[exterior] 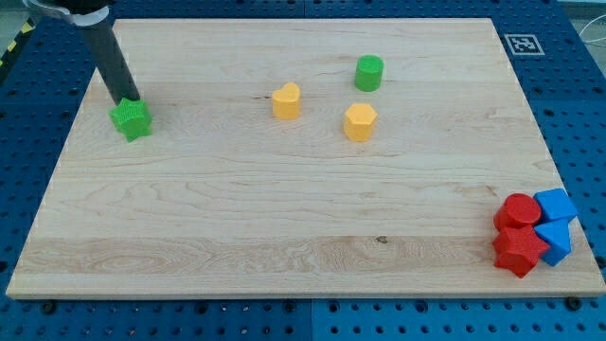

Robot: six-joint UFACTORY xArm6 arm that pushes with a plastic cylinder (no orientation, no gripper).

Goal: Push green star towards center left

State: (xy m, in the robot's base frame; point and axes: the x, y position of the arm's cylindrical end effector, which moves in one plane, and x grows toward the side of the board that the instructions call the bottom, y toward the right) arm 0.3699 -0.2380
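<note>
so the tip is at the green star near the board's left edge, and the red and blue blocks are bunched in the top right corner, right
Not quite. In the camera view the red blocks and blue blocks are bunched in the bottom right corner of the board, not the top right. The rest holds: my tip is at the green star, on its top side, near the board's left edge.

Even, bright, diffuse light covers the wooden board (303,208), with no glare on it. Shadows are soft and short (the red blocks (519,235) darken at their undersides, toward six o'clock). Focus is sharp throughout, wood grain legible. The board's edges taper toward twelve o'clock, without visible bending.
</note>
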